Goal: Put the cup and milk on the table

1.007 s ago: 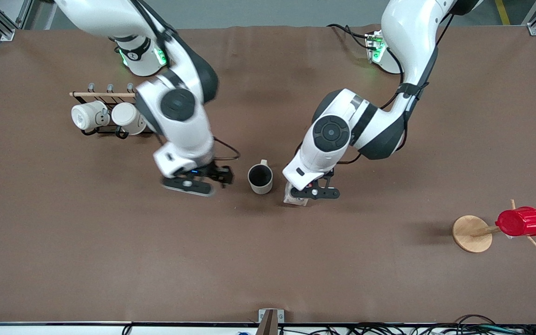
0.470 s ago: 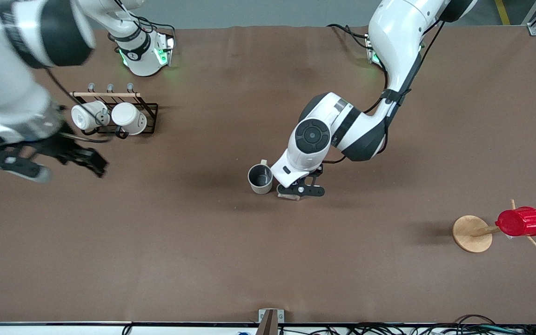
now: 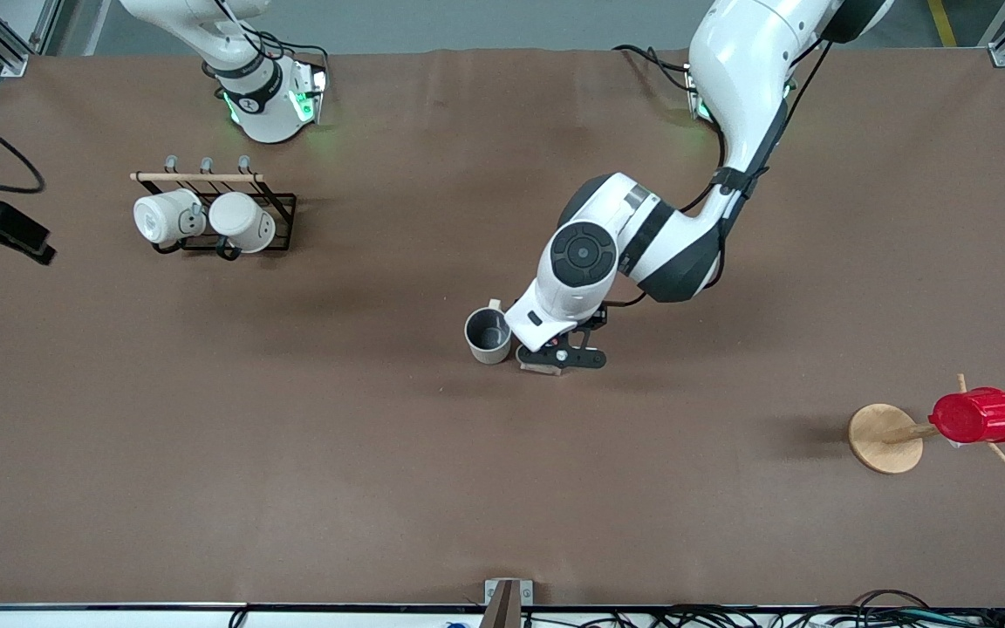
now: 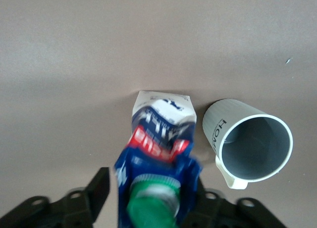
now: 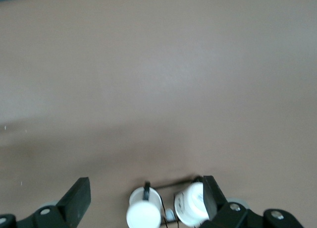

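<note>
1. The left gripper (image 3: 560, 356) sits at the front view's centre, its fingers opening around the milk carton (image 4: 159, 153), which stands on the brown table (image 3: 293, 453).
2. The beige cup (image 3: 488, 335) stands upright on the table just beside the carton.
3. The right gripper (image 5: 143, 198), fingers spread and empty, hangs over the frame's upper-left edge, near the rack with two white mugs (image 3: 206, 218).

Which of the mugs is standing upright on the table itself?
The cream-beige cup with the grey inside, mouth up beside the milk at the left hand. The two white mugs hang sideways on the black rack.
</note>
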